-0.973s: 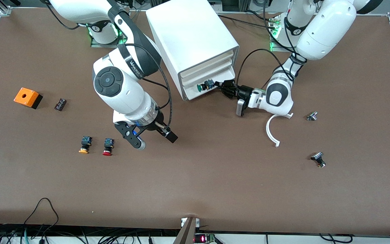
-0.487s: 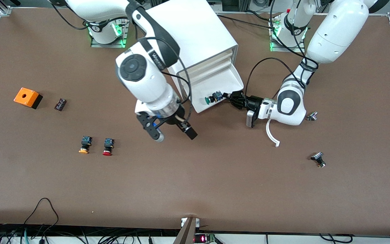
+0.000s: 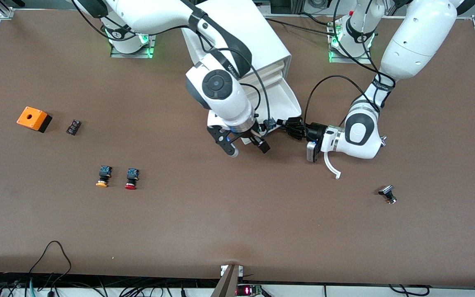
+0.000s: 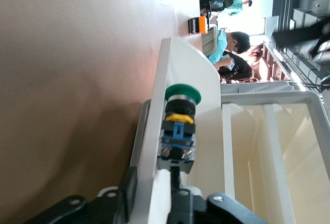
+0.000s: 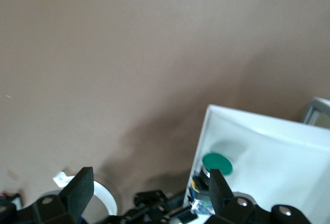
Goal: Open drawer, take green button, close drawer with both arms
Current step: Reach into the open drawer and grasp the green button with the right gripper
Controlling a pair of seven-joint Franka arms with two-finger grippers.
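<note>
bright even light, soft shadows, wrist pics blurry

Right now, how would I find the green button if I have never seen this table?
Find the boxy white cabinet between the arms' bases. Its lower drawer is pulled out, and the button lies in it. Its cap is green, while the two buttons on the table have yellow and red caps.

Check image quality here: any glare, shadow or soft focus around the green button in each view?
Front view: evenly lit, but the right gripper covers the button's green cap. Left wrist view: button sharp, background window blown out, gripper parts at the frame edge soft. Right wrist view: soft overall, a dark shadow on the table beside the drawer.
</note>
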